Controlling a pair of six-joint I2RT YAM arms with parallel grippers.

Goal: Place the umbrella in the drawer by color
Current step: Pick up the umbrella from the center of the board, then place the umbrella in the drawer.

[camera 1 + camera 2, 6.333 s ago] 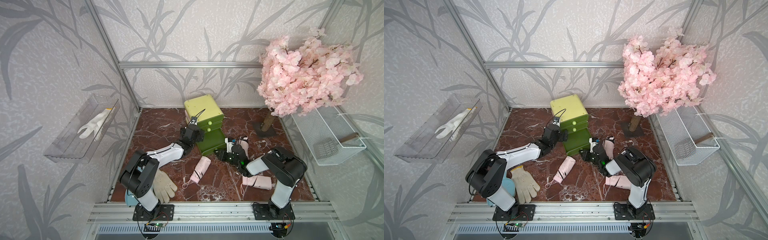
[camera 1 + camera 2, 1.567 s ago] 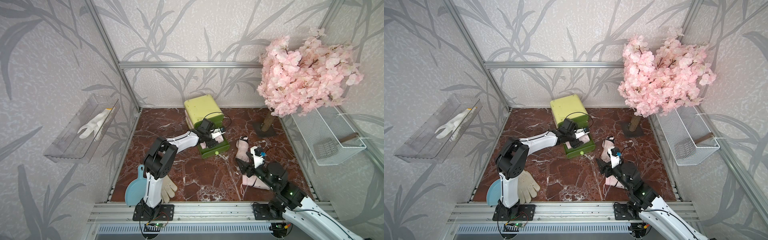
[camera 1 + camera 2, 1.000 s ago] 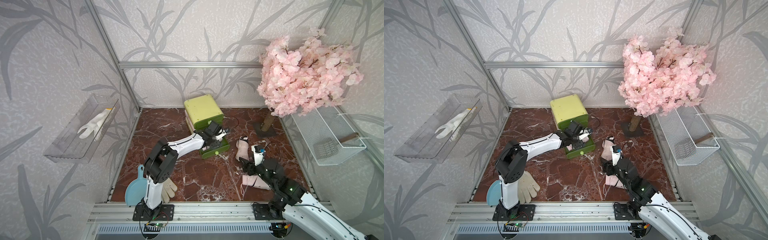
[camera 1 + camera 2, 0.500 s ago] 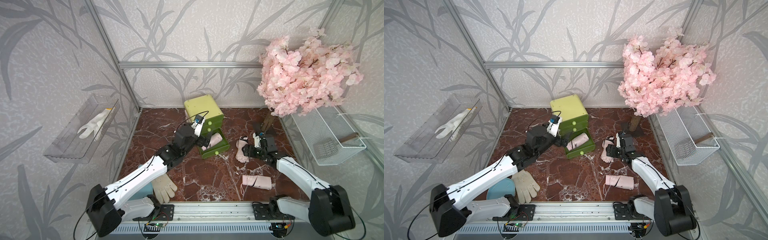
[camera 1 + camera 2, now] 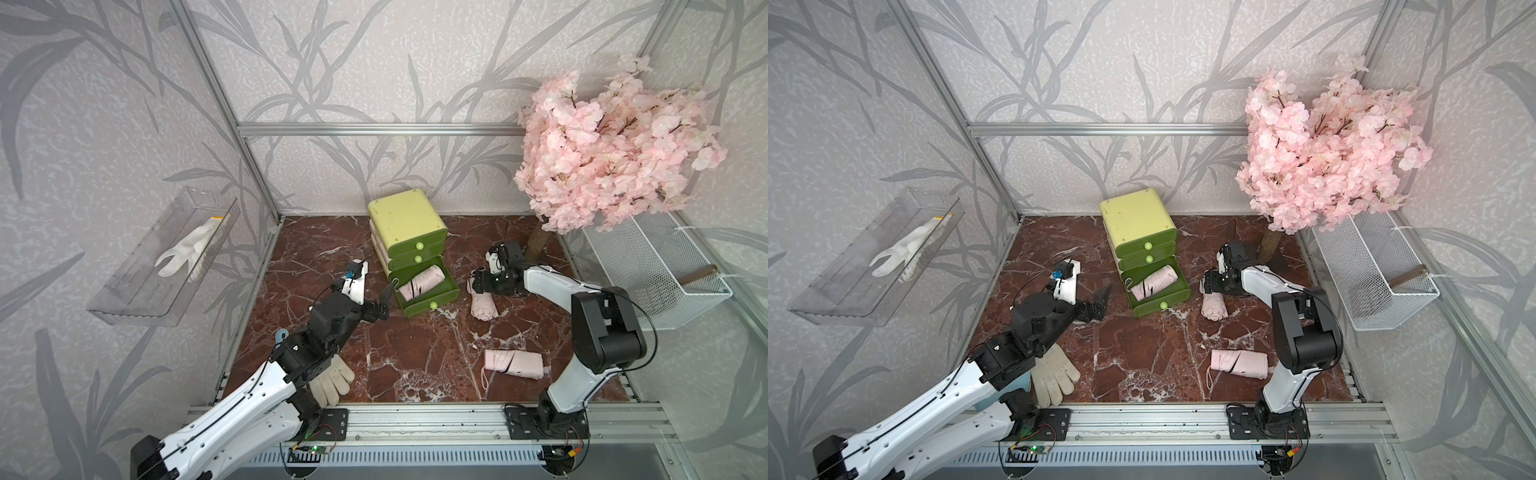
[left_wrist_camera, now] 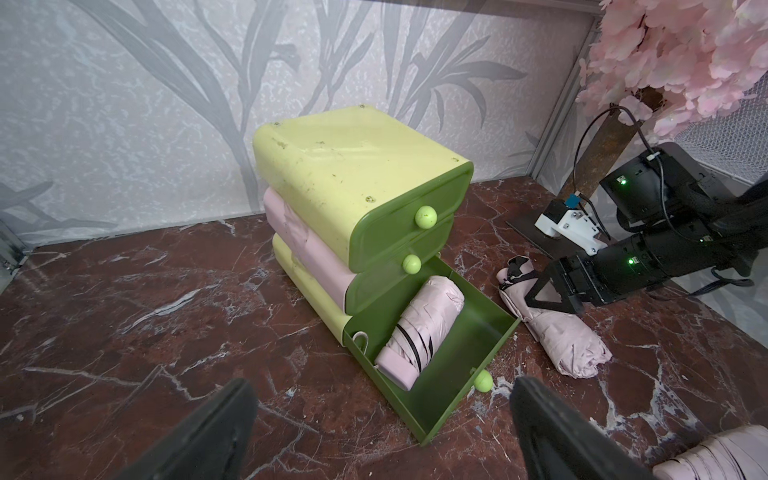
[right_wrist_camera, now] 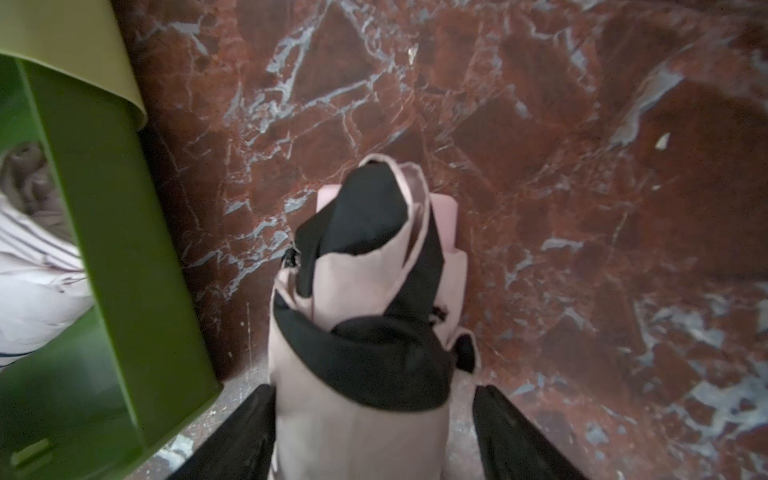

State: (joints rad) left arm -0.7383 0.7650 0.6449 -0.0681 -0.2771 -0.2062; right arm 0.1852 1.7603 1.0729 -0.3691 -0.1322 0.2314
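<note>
1. The red-marble counter (image 5: 415,353) fills the cell floor. A pink blossom tree (image 5: 611,145) stands at its far right corner. A white wire basket (image 5: 648,270) hangs on the right wall, and a clear shelf (image 5: 137,303) on the left wall holds a white glove (image 5: 187,253).
2. The drawer chest (image 5: 405,222) stands at the back centre of the counter. It is rounded lime-yellow plastic with a pink middle tier and dark green fronts. Its bottom drawer (image 5: 446,298) is pulled out; the two above it are shut.
3. The first umbrella (image 5: 422,282), folded, pale pink and banded in black, lies slantwise inside the bottom drawer. About six seconds earlier it lay on the counter in front of the chest.
4. The second umbrella (image 5: 482,305) lies on the counter just right of the open drawer. The third umbrella (image 5: 513,363) lies well apart, toward the front rail. A cream work glove (image 5: 332,380) rests beside the left arm.
5. The left fingers (image 5: 385,296) are spread wide and hold nothing. They sit just left of the drawer, drawn back from its edge, where they were half a second earlier.
6. The right fingers (image 7: 511,436) are parted around the far end of the second umbrella. One touches the fabric and the other stands clear, so it is not clamped.
7. A round pale-green knob (image 5: 433,305) marks the front of the open drawer.
</note>
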